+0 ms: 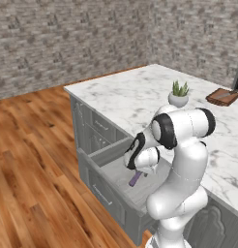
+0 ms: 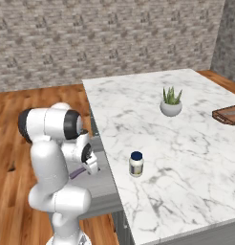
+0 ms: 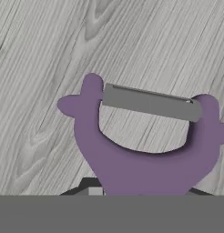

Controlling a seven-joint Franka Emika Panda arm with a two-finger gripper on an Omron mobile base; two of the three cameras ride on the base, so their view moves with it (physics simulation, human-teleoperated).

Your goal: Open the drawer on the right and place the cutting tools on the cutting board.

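The drawer (image 1: 113,170) of the grey island stands pulled open, showing its pale grey floor. The purple peeler (image 3: 145,159) lies flat in it, Y-shaped head and grey blade pointing away from the hand. My gripper (image 3: 141,191) reaches down into the drawer (image 2: 102,179), and its dark fingertips (image 3: 89,185) press against both sides of the peeler's stem. From the base I see the gripper (image 1: 138,170) right over the purple handle (image 1: 135,179). Far off on the marble top sits the reddish-brown cutting board (image 1: 222,97) with the small knife (image 1: 227,94) on it.
A potted plant (image 1: 179,94) in a white bowl stands on the marble counter (image 1: 130,97) between the drawer and the board. A small jar (image 2: 136,164) with a dark lid sits near the counter's edge. Wood floor (image 1: 34,169) lies in front of the island.
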